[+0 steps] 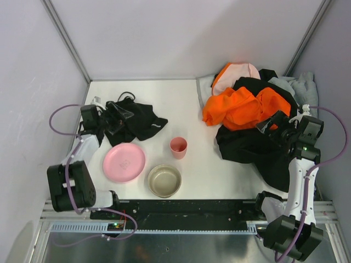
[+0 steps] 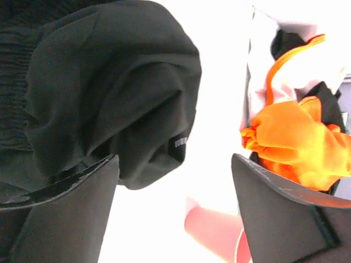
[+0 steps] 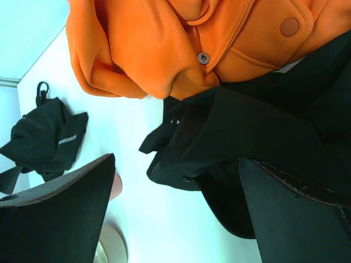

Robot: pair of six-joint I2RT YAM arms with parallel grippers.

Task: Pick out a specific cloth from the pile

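Observation:
The cloth [image 1: 137,121], a small black garment with a thin pale stripe, lies rumpled on the white table at the left, apart from the pile [image 1: 255,112]. My left gripper [image 1: 119,116] is open at the cloth's left part. In the left wrist view the cloth [image 2: 109,87] lies ahead and left, with nothing between the fingers of the gripper [image 2: 174,159]. My right gripper [image 1: 269,123] is open and empty over the pile's larger black garment [image 3: 263,126], just below the orange garment [image 3: 181,44]. The right wrist view shows the gripper [image 3: 176,159] with its fingers wide apart.
A pink plate [image 1: 124,162] stands on the table in front of the cloth, a pink cup [image 1: 178,147] and a beige bowl [image 1: 164,180] further right, toward the pile. Grey and pale pink clothes [image 1: 241,71] lie at the pile's back. Walls close in behind and at both sides.

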